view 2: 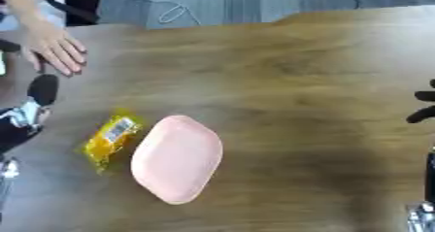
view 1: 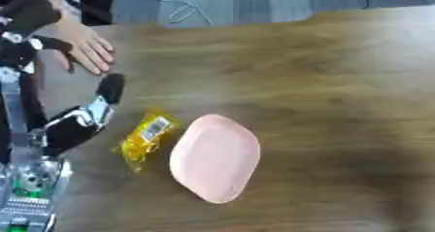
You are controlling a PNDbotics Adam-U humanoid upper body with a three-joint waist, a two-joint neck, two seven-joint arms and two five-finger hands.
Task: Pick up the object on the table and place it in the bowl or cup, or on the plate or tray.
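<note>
**Yellow packet beside pink plate, left hand closest**

Fingers first: on our left hand (view 1: pixel 95 112) we see one black-tipped finger held out straight, pointing up the table, the others up and to the left of it; nothing is pinched or wrapped. It sits just left of the yellow packet (view 1: pixel 146 140), near but apart. Of our right hand (view 2: pixel 422 110) only dark fingers show at the right edge of the right eye view; we cannot tell how they stand, and they are well apart from the work.

The packet lies flat on the wooden table (view 1: pixel 340 105), tilted, its upper end carrying a white label with a barcode. Its right edge is just beside the left rim of the pink plate (view 1: pixel 215 157); whether they touch we cannot tell. The plate is oval, shallow and bare.

Handling, as we judge it: a small foil or plastic sachet, light, soft, crinkly, likely slippery, unlikely to break. Lying flat, it offers little to get under. We would take it across its narrow width near the middle, thumb on one long edge and fingers on the other, so it bows up into the pinch. Pushing sideways risks sliding it against the plate.

A person's bare hand (view 1: pixel 83 45) rests on the table at the far left, not touching the packet or plate
</note>
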